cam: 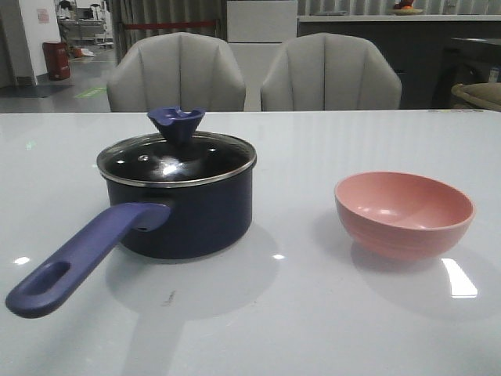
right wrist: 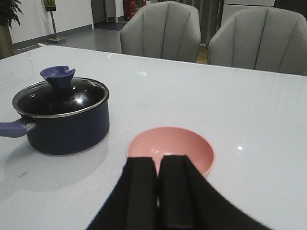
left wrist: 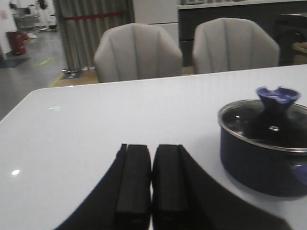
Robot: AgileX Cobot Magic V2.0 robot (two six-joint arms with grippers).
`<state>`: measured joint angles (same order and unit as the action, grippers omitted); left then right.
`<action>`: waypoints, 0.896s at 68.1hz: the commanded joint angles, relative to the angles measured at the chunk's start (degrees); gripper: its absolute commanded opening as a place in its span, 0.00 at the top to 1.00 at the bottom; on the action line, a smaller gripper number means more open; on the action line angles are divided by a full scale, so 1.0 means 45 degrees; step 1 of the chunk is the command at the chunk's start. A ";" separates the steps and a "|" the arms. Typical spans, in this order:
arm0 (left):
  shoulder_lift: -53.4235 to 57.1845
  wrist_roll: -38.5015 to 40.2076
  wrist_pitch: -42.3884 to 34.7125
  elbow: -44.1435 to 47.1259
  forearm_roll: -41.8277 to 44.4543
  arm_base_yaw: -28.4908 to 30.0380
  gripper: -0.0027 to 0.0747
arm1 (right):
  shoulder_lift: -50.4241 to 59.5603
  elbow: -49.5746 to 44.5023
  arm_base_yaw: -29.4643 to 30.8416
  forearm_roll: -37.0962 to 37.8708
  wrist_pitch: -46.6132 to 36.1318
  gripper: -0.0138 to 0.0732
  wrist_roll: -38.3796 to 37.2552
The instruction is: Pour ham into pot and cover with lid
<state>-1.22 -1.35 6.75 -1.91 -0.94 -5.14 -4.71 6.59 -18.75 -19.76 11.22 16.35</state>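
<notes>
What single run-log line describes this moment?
lid: on pot | pink bowl: empty | left fingers: shut | right fingers: shut

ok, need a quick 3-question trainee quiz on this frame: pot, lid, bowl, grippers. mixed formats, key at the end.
1. True or false: the lid sits on the pot.
2. Multiple choice: in the front view, the pink bowl holds: A) an orange-tan piece of ham, B) nothing visible, C) the lid.
3. Fill in: in the front view, the pot's handle points toward the camera and to the ____.

Key:
1. True; the steel rim rests on the pot's edge.
2. B; its inside shows bare pink.
3. Left.

Bonus note: the left gripper and right gripper both show fingers pressed together, holding nothing.
</notes>
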 commanded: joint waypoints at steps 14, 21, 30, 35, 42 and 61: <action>0.0582 0.0896 -0.1799 0.0756 -0.0011 0.0950 0.79 | -0.0141 0.0400 -0.0006 -0.0069 -0.0926 0.66 0.0142; 0.0582 0.0896 -0.1769 0.0756 -0.0011 0.0950 0.79 | -0.0141 0.0400 -0.0006 -0.0069 -0.0926 0.66 0.0142; 0.0582 0.0896 -0.1769 0.0756 -0.0011 0.0950 0.79 | -0.0141 0.0400 -0.0006 -0.0069 -0.0926 0.66 0.0142; 0.0582 0.0896 -0.1769 0.0756 -0.0011 0.0950 0.79 | -0.0141 0.0400 -0.0006 -0.0069 -0.0926 0.66 0.0142; 0.0582 0.0896 -0.1769 0.0756 -0.0011 0.0950 0.79 | -0.0141 0.0400 -0.0006 -0.0069 -0.0926 0.66 0.0142; 0.0582 0.0896 -0.1769 0.0756 -0.0011 0.0950 0.79 | -0.0141 0.0400 -0.0006 -0.0069 -0.0926 0.66 0.0142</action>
<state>0.27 2.06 3.62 0.25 -0.94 -0.79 -4.71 6.59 -18.75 -19.76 11.32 16.35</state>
